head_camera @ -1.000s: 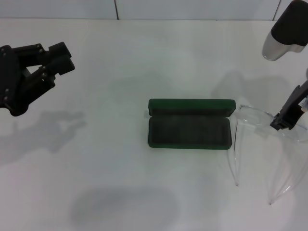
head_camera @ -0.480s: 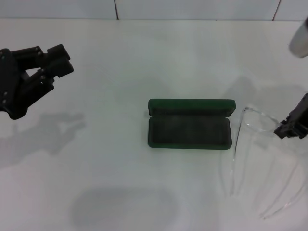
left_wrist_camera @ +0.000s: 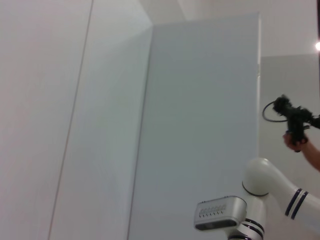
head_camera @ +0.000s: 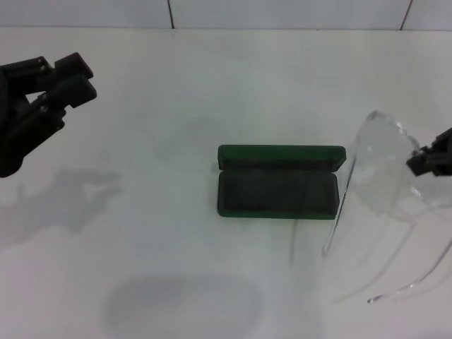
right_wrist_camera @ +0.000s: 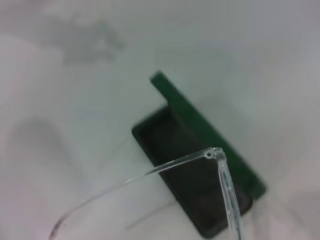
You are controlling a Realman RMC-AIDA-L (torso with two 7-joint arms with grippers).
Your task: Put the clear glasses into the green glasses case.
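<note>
At the right edge of the tabletop (head_camera: 176, 85), the right tool (head_camera: 432, 161) grips the clear glasses (head_camera: 381, 169) by the lens, aloft beside the open green glasses case (head_camera: 277, 192); probably light, springy, slippery; left tool (head_camera: 67, 81) parked, fingers apart.

Bright, even overhead light. White worktop (head_camera: 212, 85) slightly washed, no harsh glare. Soft grey shadows under left tool (head_camera: 67, 78), beside glasses (head_camera: 381, 162), oval one near front edge. Right wrist view soft, case (right_wrist_camera: 200, 170) blurred.
</note>
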